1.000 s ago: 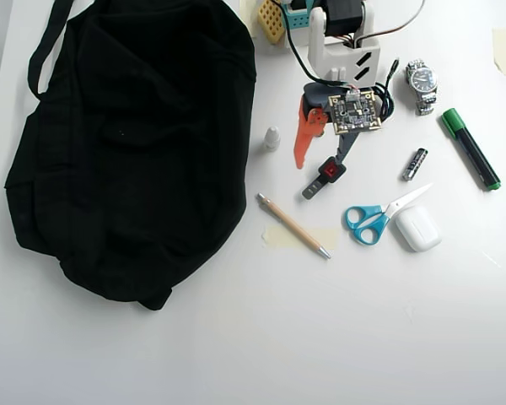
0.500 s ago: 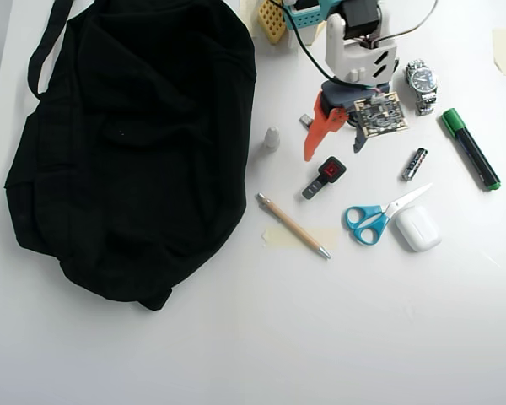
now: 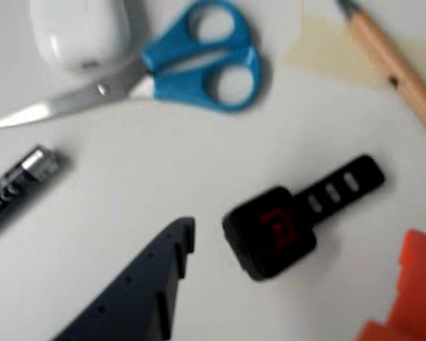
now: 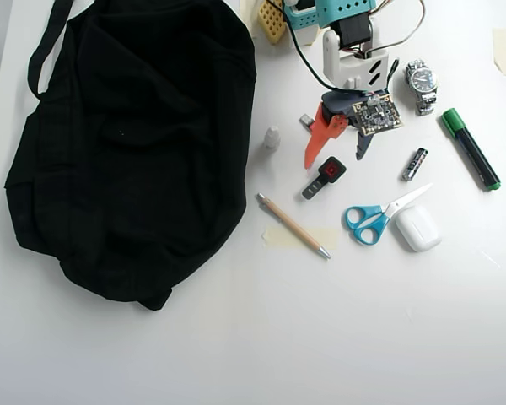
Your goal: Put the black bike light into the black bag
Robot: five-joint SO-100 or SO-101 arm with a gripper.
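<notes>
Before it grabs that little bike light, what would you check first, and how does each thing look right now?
1. Gripper open: ok, jaws spread.
2. Bike light lined up between the fingers: ok in the wrist view, just ahead of the tips.
3. Light not yet held: ok, it lies on the table.
4. Neighbours clear: ok, battery and scissors lie apart from the light.
5. Bag mouth open: cannot tell, fabric looks uniformly black.

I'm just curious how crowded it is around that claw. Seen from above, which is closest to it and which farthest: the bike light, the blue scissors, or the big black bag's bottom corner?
From the gripper, in the overhead view:
1. Black bike light, just below it.
2. Blue scissors, lower right.
3. Black bag's bottom corner, far lower left.
</notes>
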